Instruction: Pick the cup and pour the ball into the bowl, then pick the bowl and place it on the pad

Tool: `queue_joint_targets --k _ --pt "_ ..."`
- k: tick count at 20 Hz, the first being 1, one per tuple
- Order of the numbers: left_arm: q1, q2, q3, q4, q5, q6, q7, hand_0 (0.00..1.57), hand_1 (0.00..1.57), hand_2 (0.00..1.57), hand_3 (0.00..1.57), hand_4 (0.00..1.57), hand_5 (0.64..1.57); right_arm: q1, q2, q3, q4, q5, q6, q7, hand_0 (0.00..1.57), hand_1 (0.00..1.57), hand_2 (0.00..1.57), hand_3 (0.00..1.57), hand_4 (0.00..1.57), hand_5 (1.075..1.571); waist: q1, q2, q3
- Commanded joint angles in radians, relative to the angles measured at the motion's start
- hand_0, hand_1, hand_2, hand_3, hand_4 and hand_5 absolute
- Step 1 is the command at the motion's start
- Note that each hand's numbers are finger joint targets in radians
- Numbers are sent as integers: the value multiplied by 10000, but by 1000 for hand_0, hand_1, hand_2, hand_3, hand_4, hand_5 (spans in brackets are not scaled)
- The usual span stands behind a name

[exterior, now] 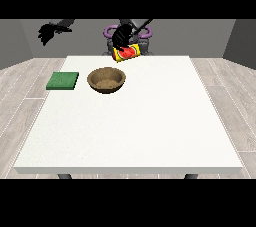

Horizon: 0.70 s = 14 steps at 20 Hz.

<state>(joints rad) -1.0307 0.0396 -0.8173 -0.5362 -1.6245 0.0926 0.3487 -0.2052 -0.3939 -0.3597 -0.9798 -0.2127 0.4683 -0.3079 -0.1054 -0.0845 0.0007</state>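
Above the table's far edge, the robot hand (121, 36) at the view's right clasps the tilted cup (127, 53).

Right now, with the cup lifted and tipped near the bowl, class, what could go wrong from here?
1. The cup, held tilted by the hand, sits behind the bowl rather than over it, so the ball could land on the table and roll away.
2. The pad lies close beside the bowl; a hand reaching for the bowl later might nudge it.
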Motion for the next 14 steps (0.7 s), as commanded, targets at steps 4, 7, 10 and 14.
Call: queue_joint_targets --k 4,7,10,14 --pt "105 562 823 -725 125 503 -463 1449 1449 1571 1571 1535 1136 -321 161 4 69 -178 -428 938 0 0 0 0 0 1567 606 -21 -12" --pt "735 189 3641 -1537 2919 1771 621 1306 1306 1571 1571 1571 1069 -89 456 -113 -26 -208 -768 744 0 0 0 0 104 1565 1026 79 -118" --pt "1511 188 5029 -2267 4565 2963 176 1236 1236 1543 1425 1513 1196 -10 560 -251 -110 -166 -1167 592 0 0 0 0 104 1565 1558 245 -130" --pt "2488 -379 6527 -3495 7589 4058 -433 558 558 0 0 891 1502 -515 1098 76 -394 -98 -1436 621 0 0 0 0 364 1568 1401 1160 -235"
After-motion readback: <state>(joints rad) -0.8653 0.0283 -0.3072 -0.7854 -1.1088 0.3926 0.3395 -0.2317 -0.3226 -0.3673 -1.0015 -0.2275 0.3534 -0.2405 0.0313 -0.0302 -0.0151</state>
